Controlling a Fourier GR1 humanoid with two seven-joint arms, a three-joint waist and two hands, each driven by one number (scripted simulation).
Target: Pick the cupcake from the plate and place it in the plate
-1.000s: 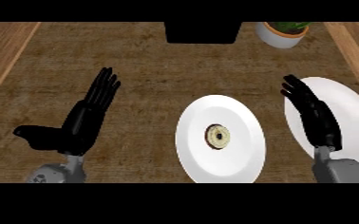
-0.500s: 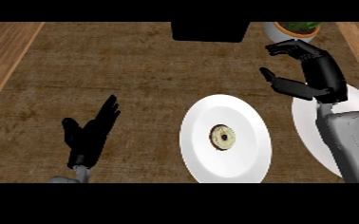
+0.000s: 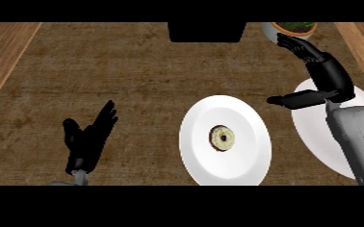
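Brown woven-textured counter [image 3: 128,77], round white plate [image 3: 245,166] at centre holding small tan cupcake [image 3: 222,137], second white plate [image 3: 316,139] just right, right hand [image 3: 323,74] spread above it, left hand [image 3: 89,139] resting open far left.

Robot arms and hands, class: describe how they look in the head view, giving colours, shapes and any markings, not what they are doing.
Both hands are black, with slender, segmented fingers and a thumb. The right hand joins a smooth, pale grey forearm with a rounded, casing-like shape. Below the left hand, only a small grey piece of the wrist shows. No cables, markings or sleeves are visible.
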